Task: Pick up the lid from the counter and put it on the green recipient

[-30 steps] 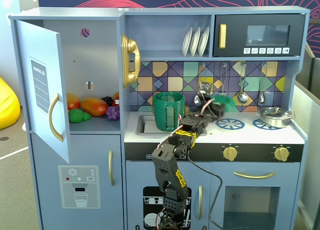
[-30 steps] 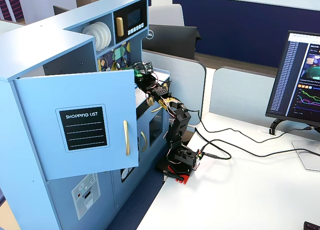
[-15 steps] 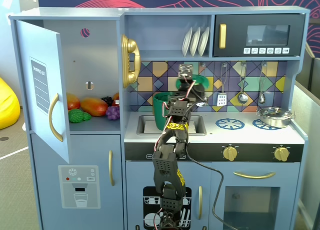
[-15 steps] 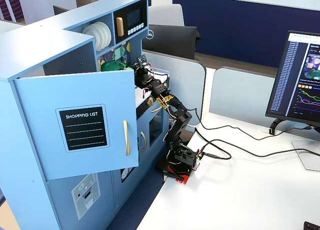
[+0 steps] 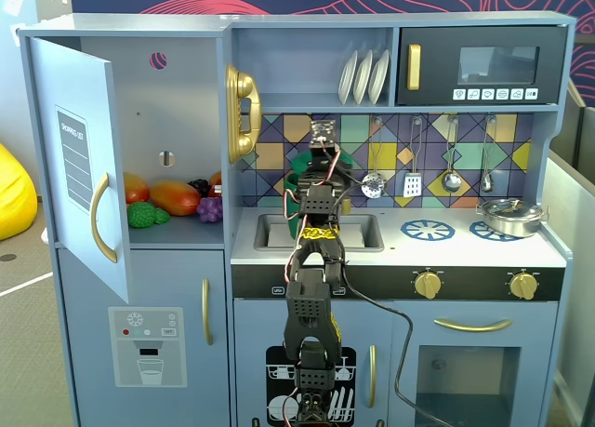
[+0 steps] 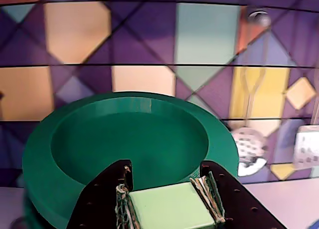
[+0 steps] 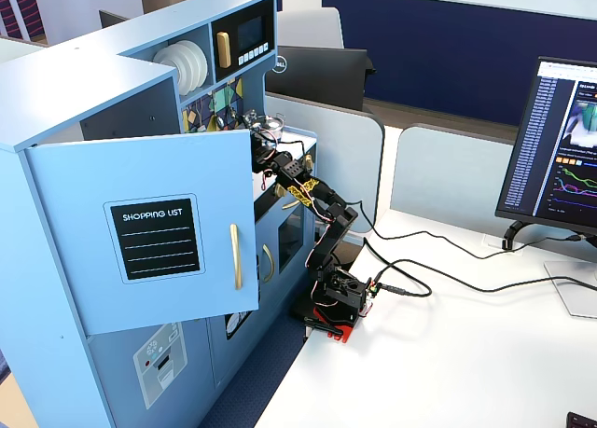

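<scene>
Pincer (image 6: 169, 185) is closed on the lid (image 6: 130, 149), clamping its raised strap handle between the two black fingers (image 6: 102, 199). Wrist view shows the pale green strap pinched tight, with the disc hanging just ahead of and below the fingertips. Gripping by the strap makes sense: the disc itself is too flat and wide to pinch, and the strap keeps it roughly level for seating.

In a fixed view the arm stands up in front of the toy kitchen, wrist raised toward the tiled backsplash. The green recipient (image 5: 299, 187) sits directly below and behind the pincer in the sink, mostly hidden by the arm, with only bits of the rim and wall showing on either side. The other fixed view adds nothing; the cabinet door blocks the pot.

My read: carry is done and this is the align-over-mouth stage. Can't tell if the lid is centred over the rim. Next is a straight descent. Main risk is the lid landing tilted or catching the rim edge.
</scene>
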